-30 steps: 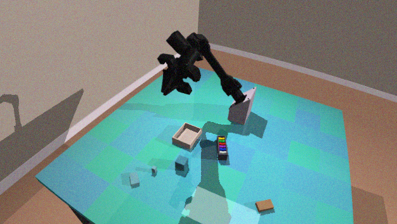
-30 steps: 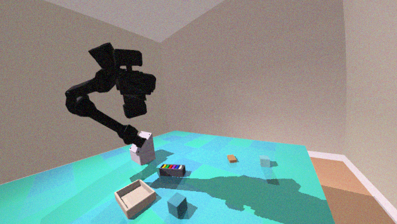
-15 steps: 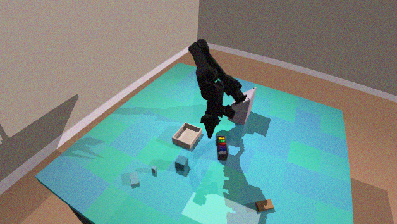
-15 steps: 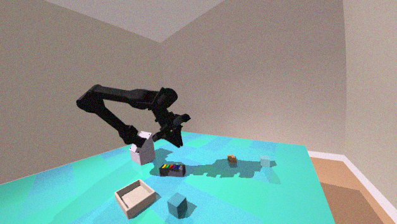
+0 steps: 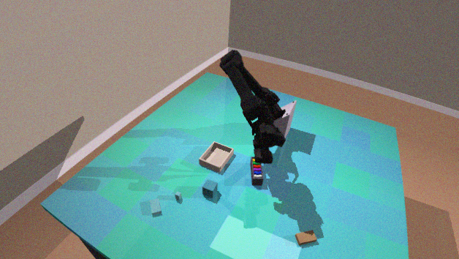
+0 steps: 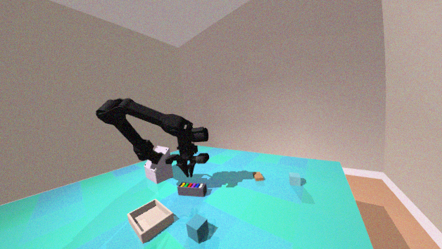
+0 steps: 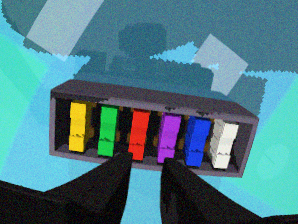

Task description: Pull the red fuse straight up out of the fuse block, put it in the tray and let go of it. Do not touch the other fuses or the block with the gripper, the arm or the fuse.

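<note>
Right now my pincer [image 7: 145, 163] is drawn in narrow and grasps nothing; its two dark fingertips hang above the fuse block [image 7: 153, 96], apart from it. Nearest to me in the wrist view, just past the tips, the red fuse [image 7: 139, 133] sits in its slot, third from the yellow end, with the green fuse [image 7: 107, 131] and purple fuse [image 7: 169, 137] close on either side. I judge it a small, rigid, light piece, likely smooth plastic, snug in its slot. I would take it by the raised top, pinching across its thin faces so my tips stay off its neighbours, though I must first spread wider. Farther off, the tray [image 5: 216, 156] waits beside the block, close to the grey cube [image 5: 210, 189].
</note>
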You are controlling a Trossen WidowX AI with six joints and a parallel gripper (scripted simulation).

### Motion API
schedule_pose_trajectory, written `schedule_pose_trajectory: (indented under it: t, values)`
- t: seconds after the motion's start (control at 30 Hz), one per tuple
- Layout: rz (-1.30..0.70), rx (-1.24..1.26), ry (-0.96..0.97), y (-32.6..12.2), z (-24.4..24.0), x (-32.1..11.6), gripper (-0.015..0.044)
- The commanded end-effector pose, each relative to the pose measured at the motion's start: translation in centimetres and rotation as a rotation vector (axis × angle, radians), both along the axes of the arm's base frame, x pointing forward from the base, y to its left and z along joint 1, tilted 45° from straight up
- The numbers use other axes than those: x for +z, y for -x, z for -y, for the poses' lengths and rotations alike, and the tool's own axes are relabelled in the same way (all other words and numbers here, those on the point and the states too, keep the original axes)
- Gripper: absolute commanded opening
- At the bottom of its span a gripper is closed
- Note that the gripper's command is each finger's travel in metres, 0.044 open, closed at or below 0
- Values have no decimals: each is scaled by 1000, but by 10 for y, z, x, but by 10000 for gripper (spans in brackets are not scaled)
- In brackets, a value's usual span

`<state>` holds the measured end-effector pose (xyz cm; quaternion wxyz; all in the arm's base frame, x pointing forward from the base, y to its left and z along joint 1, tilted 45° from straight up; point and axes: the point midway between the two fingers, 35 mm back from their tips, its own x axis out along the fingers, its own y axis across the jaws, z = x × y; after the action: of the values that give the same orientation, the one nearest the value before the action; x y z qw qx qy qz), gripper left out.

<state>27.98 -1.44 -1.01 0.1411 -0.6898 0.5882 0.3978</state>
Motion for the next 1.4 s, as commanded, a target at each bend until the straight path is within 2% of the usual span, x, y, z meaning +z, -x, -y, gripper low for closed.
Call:
schedule_pose_trajectory:
  t: [0.0,1.37]
  values:
    - [-18,-7,12,3,4,0,64]
    - [-18,-7,13,3,27,-22,64]
